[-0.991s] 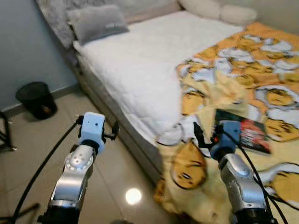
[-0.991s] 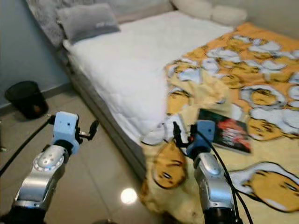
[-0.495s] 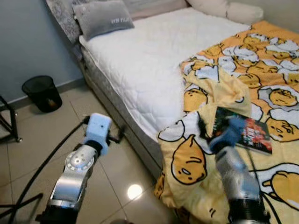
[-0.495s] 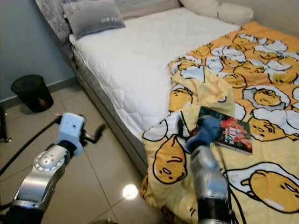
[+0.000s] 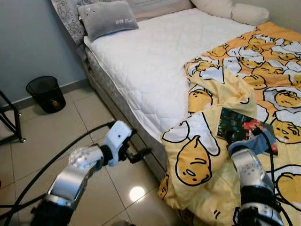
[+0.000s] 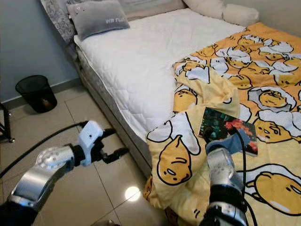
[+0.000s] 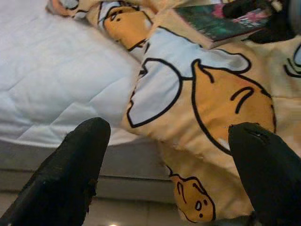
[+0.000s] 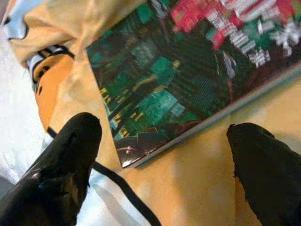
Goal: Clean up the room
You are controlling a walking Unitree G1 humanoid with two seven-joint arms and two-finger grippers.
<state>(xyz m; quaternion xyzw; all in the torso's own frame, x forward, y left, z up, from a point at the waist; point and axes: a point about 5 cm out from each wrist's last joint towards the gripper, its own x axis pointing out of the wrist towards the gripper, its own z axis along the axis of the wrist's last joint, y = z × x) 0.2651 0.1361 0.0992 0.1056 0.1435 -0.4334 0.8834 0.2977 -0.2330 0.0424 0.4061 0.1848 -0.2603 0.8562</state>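
Note:
A dark green and red book (image 5: 241, 126) lies flat on the yellow egg-print blanket (image 5: 202, 160) that hangs over the near corner of the bed. My right gripper (image 5: 236, 135) is open just above the book's near edge. In the right wrist view the book (image 8: 188, 80) lies between its two spread fingers (image 8: 70, 160). My left gripper (image 5: 140, 148) is open high over the floor tiles and points at the side of the bed. In the left wrist view the hanging blanket (image 7: 211, 103) lies past its fingers (image 7: 80, 165), with nothing held.
The white mattress (image 5: 150, 61) carries a grey pillow (image 5: 108, 19) and cream pillows (image 5: 230, 9) at its far end. A black waste bin (image 5: 46, 93) stands by the blue wall. A black frame leg (image 5: 11, 122) is at the left. Cables trail over the tiled floor (image 5: 56, 136).
The camera has shifted. My left arm has swung across and turned to point at the bed's side. My right gripper has moved forward and down onto the book's near edge.

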